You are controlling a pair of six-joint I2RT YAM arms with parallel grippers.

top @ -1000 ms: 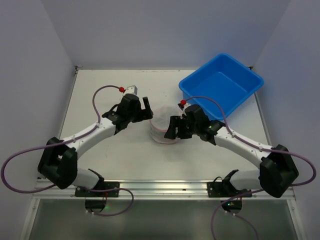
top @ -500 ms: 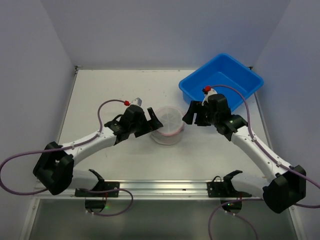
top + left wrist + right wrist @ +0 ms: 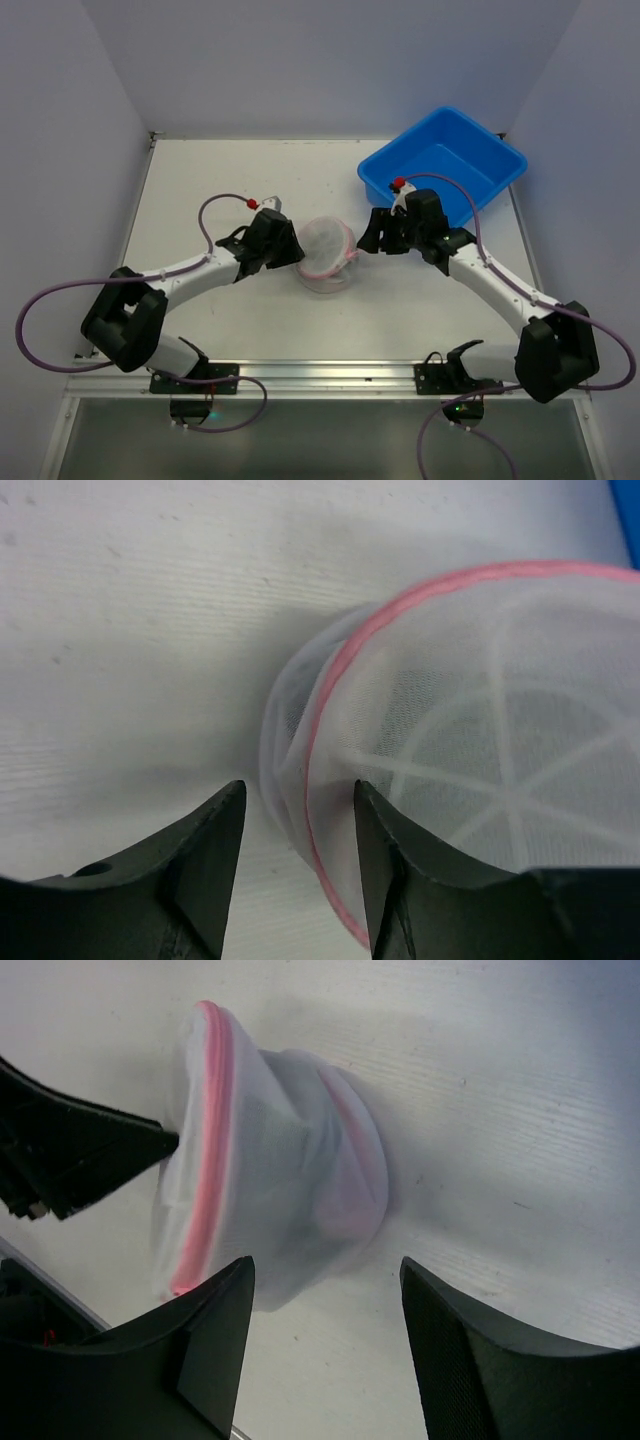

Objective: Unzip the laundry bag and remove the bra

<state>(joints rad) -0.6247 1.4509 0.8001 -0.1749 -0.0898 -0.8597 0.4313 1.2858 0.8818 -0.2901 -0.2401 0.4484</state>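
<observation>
The laundry bag (image 3: pixel 328 252), a white mesh drum with pink trim, lies tipped on the table between both arms. My left gripper (image 3: pixel 297 250) is at its left edge. In the left wrist view the bag's (image 3: pixel 480 730) pink rim runs between the half-closed fingers of the gripper (image 3: pixel 297 800), against the right one with a gap to the left one. My right gripper (image 3: pixel 368 236) stands open just right of the bag. Its jaws (image 3: pixel 325 1340) hold nothing, and the bag (image 3: pixel 280 1180) lies ahead of them. The bra cannot be made out; only a pink tint shows through the mesh.
A blue plastic bin (image 3: pixel 445 170) stands at the back right, close behind the right wrist. Purple cables loop off both arms. Grey walls close off the table at the left, back and right.
The left jaws narrowed from wide open around the bag's rim. The bag went from lying flat to tipped. The right gripper shifted slightly right, away from the bag.
</observation>
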